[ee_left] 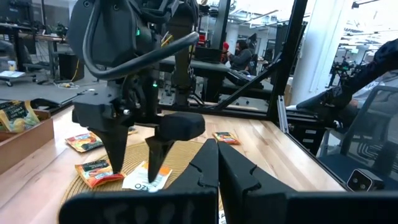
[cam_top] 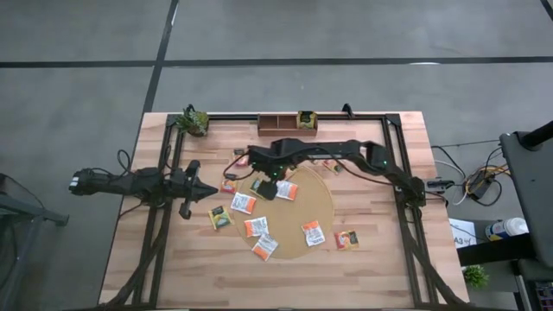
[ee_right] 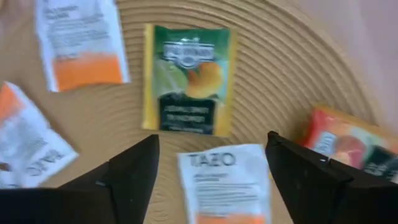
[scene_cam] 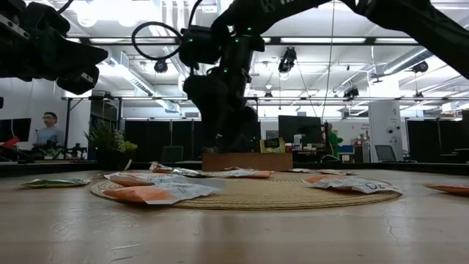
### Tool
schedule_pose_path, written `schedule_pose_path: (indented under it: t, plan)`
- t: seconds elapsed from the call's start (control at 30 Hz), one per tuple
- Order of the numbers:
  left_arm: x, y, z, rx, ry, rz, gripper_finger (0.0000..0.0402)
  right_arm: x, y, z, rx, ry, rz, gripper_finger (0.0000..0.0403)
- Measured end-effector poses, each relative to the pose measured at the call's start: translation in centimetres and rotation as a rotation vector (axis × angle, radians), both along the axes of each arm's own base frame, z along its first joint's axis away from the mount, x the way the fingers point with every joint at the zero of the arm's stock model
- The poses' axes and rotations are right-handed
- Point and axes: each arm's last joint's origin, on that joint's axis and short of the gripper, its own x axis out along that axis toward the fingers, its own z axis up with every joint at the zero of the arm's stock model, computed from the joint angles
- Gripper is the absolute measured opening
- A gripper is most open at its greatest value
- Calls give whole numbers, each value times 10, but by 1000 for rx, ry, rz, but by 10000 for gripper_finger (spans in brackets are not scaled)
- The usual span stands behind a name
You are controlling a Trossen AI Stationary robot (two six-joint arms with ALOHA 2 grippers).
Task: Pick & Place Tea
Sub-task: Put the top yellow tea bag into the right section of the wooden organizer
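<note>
From above: small flat square tea sachets (cam_top: pixel 244 203) scattered over the round tan mat (cam_top: pixel 320 207) and spilling onto the bare desk (cam_top: pixel 371 268) beside it, some orange, some white with orange, some dark green with yellow. One green-and-yellow sachet standing in the wooden tray (cam_top: pixel 281 123) at the far edge. Right claw (cam_top: pixel 263 186) over the mat's left part, released. Left claw (cam_top: pixel 210 191) parked near the desk's left side, clenched. Wide bare wood along the near edge.

From desk height: sachets lying flat and low on the mat, right arm coming down behind them.

Left wrist: right claw's fingers (ee_left: pixel 115 146) spread, tips just above a white sachet.

Right wrist: white TAZO sachet (ee_right: pixel 224 183) between the spread fingers, green-and-yellow sachet (ee_right: pixel 186 78) just beyond, neither touched.
</note>
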Motion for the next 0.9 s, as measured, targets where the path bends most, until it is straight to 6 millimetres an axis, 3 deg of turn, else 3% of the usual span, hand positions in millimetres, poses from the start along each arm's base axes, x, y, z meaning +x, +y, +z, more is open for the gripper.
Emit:
schedule_pose_path:
  t: [0.4, 0.9]
  plan:
    - [0, 0, 0, 0, 0, 0, 0, 9, 21, -9, 27, 37, -100, 297]
    - [0, 0, 0, 0, 0, 0, 0, 9, 20, -17, -23, 37, -137, 297]
